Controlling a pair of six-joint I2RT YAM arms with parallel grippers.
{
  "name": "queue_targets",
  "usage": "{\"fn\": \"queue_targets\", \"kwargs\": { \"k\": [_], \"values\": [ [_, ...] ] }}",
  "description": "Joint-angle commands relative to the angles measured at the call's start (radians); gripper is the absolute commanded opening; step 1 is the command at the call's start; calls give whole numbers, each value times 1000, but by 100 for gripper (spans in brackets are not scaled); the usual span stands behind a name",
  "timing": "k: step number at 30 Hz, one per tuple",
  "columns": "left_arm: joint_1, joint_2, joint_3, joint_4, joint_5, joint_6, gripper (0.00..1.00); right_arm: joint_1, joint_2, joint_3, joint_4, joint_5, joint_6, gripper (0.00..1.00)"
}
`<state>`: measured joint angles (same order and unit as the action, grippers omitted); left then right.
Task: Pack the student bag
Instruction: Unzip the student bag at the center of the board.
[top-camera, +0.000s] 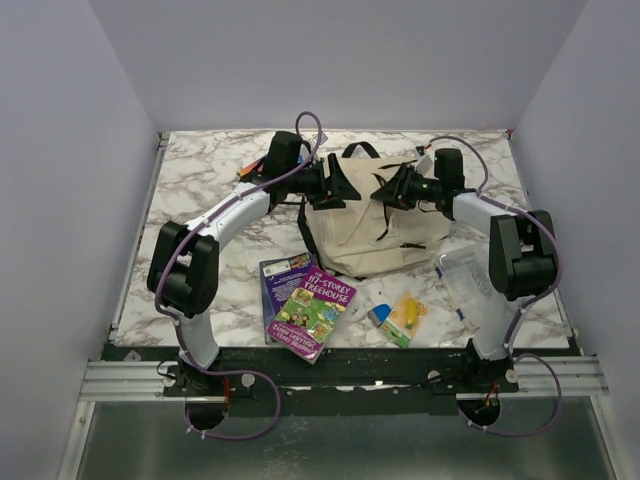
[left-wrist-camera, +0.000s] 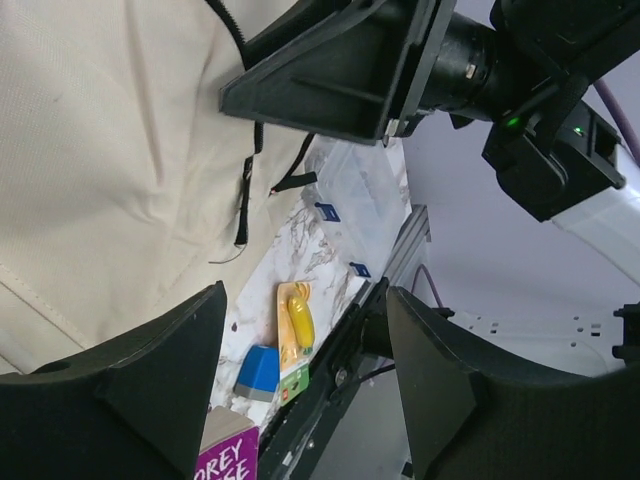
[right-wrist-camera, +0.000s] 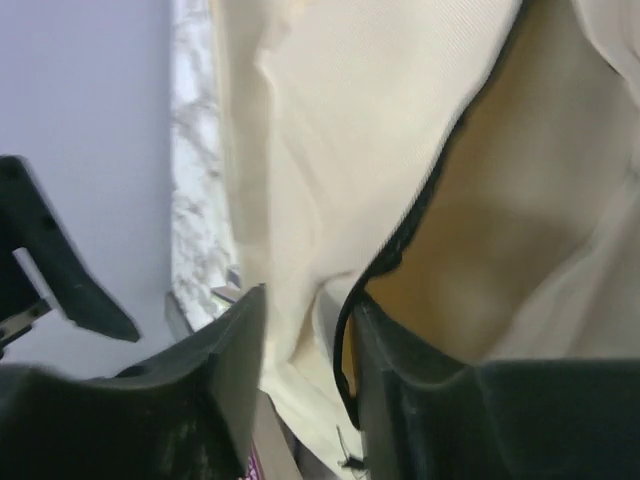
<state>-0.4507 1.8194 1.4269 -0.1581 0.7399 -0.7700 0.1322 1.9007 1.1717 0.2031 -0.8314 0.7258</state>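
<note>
Left end effector (left-wrist-camera: 305, 293) wide apart, right end effector (right-wrist-camera: 310, 300) narrowly parted.

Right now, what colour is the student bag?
The student bag is plain cream-beige; the top external view shows it best.

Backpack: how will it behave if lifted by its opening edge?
Likely floppy: the backpack lies slumped and creased on the table, so the cloth would probably sag rather than hold shape. Probably light for its size, since it looks fairly flat. Its loose black straps may dangle and snag.

Student bag (top-camera: 370, 235) cream-beige, black zipper trim; table (top-camera: 200, 175) white-grey marble; book (top-camera: 315, 305) purple.
</note>
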Motion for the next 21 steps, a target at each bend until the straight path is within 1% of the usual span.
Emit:
{"fn": "queue_targets", "kwargs": {
  "k": [1,3,4,5,8,10,12,15,18,19,21],
  "values": [
    [-21,-50,6,-23,36,18,69,9,-75,-5,-425,285,-236,52],
    [-27,-82,-1,-82,13,67,71,9,-146,-20,-489,383,-265,78],
    [-29,-99,-12,-106,-2,88,72,9,-176,-21,-531,427,-289,95],
    [-34,-124,-24,-122,-10,107,72,9,-211,-22,-562,471,-300,100],
    [-47,-183,-57,-153,-11,144,72,9,-326,-38,-673,592,-331,100],
    [-60,-223,-72,-180,-18,182,72,8,-425,-64,-746,689,-324,100],
    [-75,-253,-76,-217,-33,230,72,9,-511,-105,-811,731,-313,100],
    [-106,-284,-79,-264,-79,288,72,14,-621,-182,-907,702,-266,100],
    [-135,-318,-85,-275,-61,296,72,62,-770,-298,-973,686,-185,100],
    [-147,-330,-87,-276,-60,304,72,85,-828,-348,-993,684,-149,97],
    [-168,-349,-86,-278,-52,311,72,128,-919,-433,-1024,681,-85,89]
  ]
}}
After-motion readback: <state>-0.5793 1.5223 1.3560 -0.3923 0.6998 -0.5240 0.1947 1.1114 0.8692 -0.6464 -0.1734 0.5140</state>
